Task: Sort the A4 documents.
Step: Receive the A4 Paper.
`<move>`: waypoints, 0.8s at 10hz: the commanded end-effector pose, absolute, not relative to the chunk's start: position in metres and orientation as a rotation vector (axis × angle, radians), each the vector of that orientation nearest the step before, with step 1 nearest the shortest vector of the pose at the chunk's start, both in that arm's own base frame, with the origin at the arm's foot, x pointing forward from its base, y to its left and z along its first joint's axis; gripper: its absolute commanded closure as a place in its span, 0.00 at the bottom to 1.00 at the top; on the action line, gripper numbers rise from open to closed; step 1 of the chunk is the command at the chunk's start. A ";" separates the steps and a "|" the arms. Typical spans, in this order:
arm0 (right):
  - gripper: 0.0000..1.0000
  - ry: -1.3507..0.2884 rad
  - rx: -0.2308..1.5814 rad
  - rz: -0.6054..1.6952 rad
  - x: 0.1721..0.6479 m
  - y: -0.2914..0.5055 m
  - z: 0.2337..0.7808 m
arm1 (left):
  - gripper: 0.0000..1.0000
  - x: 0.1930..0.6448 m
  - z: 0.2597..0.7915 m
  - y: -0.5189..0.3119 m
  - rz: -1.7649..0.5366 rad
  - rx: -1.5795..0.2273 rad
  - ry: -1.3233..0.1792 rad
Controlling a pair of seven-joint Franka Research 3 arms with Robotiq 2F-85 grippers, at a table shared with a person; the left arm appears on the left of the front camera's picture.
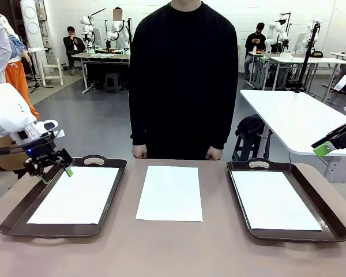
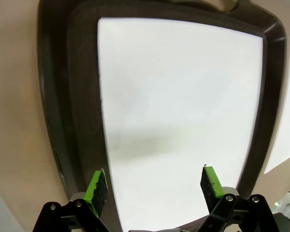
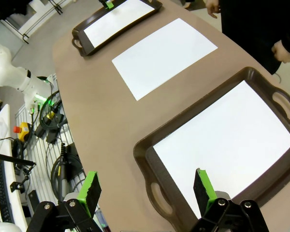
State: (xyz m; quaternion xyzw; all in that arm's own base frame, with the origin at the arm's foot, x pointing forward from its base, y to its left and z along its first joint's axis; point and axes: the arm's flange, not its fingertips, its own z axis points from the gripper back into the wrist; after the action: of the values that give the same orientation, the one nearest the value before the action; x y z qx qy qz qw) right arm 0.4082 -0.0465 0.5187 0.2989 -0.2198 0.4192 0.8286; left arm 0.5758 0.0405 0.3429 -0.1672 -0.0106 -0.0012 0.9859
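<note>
One table (image 1: 173, 254) carries everything, with a person (image 1: 184, 75) standing at its far side, hands (image 1: 139, 152) resting at the edge. Two dark trays sit well apart on it: the left tray (image 1: 11, 222) and the right tray (image 1: 334, 228). Each tray has one white sheet lying flat inside it, the left sheet (image 1: 75, 196) and the right sheet (image 1: 274, 199). Between the trays, the middle sheet (image 1: 170, 193) lies on the bare table, touching neither.

The left gripper (image 1: 56, 175) hovers above the far left corner of the left tray, jaws wide and empty. The right gripper (image 3: 147, 186) hangs out past the right tray's outer side, also spread wide with nothing in it.

The middle sheet looks like the one left to sort, so the step in hand is probably fetching it. Either arm has to travel in over its tray's inner rim, clearing the rim and the sheet inside, which a low pass could drag. Thin paper flat on a table gives the pads (image 2: 97, 186) nothing to pinch. A good approach is probably to come down on a short edge, press lightly with one pad and push inward so the edge lifts, then close gently. A hard squeeze would crease it. Carry it low and level, line it up with the sheet in the tray, and release only once it lies flat.
</note>
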 end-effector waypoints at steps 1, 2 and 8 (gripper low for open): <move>0.00 -0.463 0.633 0.896 0.407 -0.047 0.519 | 0.00 0.570 0.404 -0.005 -0.166 -0.293 -0.207; 0.00 -0.463 0.633 0.896 0.407 -0.047 0.519 | 0.00 0.554 0.429 -0.020 -0.221 -0.291 -0.340; 0.00 -0.463 0.633 0.896 0.407 -0.047 0.519 | 0.00 0.507 0.498 -0.062 -0.580 -0.376 -0.619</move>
State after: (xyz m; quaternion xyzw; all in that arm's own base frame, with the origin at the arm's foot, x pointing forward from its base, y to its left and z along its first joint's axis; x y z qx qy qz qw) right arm 0.4081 -0.0462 0.5189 0.2987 -0.2198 0.4196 0.8285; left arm 0.5115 -0.0700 0.5096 -0.1583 -0.2870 -0.2598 0.9084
